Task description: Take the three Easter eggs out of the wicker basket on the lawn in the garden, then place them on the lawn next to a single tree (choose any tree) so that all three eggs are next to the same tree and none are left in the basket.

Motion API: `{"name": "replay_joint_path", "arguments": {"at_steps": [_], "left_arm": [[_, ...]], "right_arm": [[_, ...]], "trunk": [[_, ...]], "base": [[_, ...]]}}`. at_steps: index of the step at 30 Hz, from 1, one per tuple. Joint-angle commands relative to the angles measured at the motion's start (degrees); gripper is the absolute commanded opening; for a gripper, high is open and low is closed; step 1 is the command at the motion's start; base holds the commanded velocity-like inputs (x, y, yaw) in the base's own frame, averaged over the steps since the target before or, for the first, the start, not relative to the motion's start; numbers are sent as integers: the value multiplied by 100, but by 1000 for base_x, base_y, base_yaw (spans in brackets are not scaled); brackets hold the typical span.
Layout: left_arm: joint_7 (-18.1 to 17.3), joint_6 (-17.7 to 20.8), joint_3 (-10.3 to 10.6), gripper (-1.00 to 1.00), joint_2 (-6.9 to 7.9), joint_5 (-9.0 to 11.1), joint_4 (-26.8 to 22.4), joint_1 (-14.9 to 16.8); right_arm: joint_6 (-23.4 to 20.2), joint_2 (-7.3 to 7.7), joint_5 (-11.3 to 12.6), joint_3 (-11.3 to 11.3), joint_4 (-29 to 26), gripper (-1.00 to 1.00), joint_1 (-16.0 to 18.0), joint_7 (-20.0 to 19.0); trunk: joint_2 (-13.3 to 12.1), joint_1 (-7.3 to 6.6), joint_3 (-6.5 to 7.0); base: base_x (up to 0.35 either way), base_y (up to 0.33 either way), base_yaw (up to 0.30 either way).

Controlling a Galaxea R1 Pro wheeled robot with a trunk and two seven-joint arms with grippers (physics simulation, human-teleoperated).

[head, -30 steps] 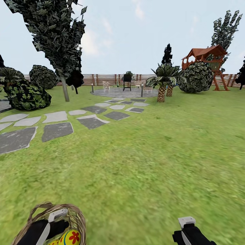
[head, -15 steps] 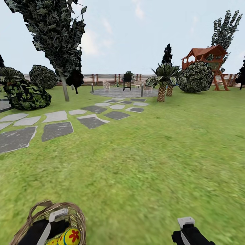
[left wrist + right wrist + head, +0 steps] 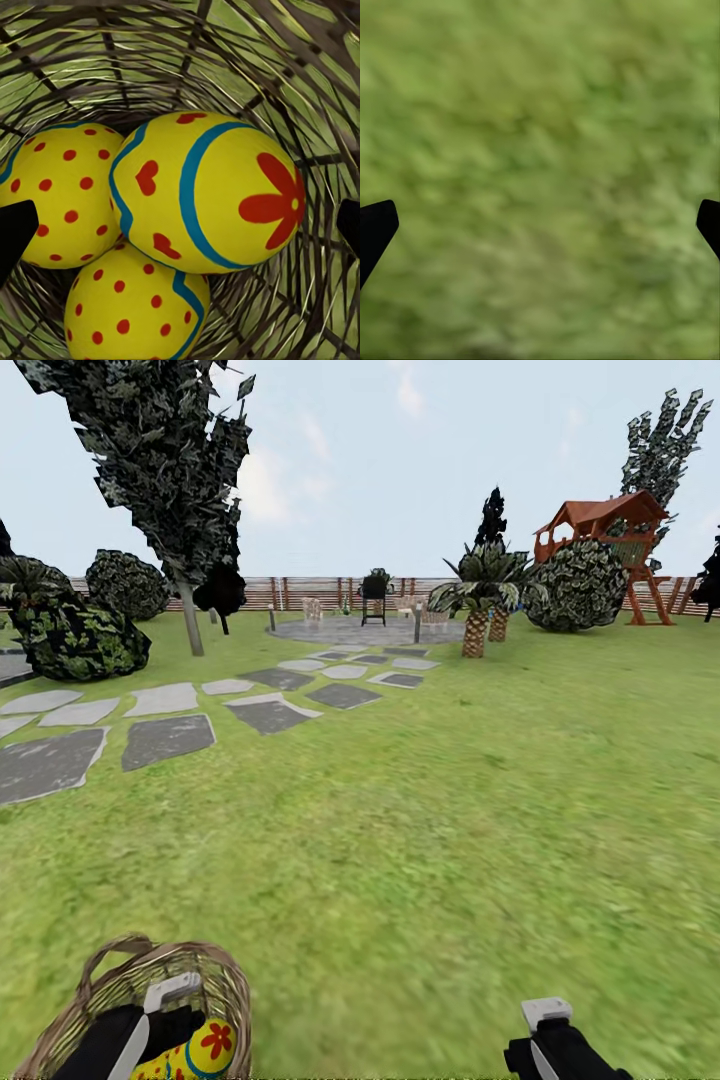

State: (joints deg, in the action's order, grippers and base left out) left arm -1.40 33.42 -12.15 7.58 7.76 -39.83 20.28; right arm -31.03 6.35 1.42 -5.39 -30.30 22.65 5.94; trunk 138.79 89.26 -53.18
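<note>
The wicker basket point(image 3: 110, 995) stands on the lawn point(image 3: 430, 830) at the bottom left of the head view, with my left arm reaching into it. Three yellow Easter eggs lie in it: one with a red flower and blue band point(image 3: 210, 191) on top, and two red-dotted ones point(image 3: 60, 191) point(image 3: 131, 304) beneath. My left gripper point(image 3: 180, 225) is open, its fingertips on either side of the flower egg and apart from it. That egg also shows in the head view point(image 3: 200, 1050). My right gripper point(image 3: 540, 225) hangs open over bare grass, also seen at the lower right point(image 3: 548, 1030).
A grey stepping-stone path point(image 3: 165, 740) runs from the left to a round paved patio point(image 3: 360, 630). A tall tree with a grey leaning trunk point(image 3: 190, 622) stands at the far left beside bushes point(image 3: 80, 640). Short palms point(image 3: 478, 622), a red-roofed playhouse point(image 3: 605, 525) and the fence point(image 3: 300, 592) lie far ahead.
The whole picture has shifted slightly upward, so the camera has moved. More of the flower egg now shows inside the basket. The right gripper holds its place.
</note>
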Motion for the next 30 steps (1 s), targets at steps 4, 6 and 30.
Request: {"name": "replay_joint_path", "arguments": {"at_steps": [4, 6, 30], "left_arm": [[-9, 33, -15, 100, -2, 32, -8, 2], [-9, 33, -15, 100, -2, 32, -6, 2], [-9, 17, -15, 100, -59, 32, 1, 2]], "right_arm": [[-35, 6, 16, -41, -10, 100, 2, 30], [-35, 6, 16, -41, -11, 100, 2, 30], [-26, 4, 16, -41, -2, 100, 2, 30]], "trunk": [[164, 87, -78], [245, 131, -114], [453, 257, -337]], "base": [[0, 0, 0], [0, 0, 0], [42, 0, 0]]}}
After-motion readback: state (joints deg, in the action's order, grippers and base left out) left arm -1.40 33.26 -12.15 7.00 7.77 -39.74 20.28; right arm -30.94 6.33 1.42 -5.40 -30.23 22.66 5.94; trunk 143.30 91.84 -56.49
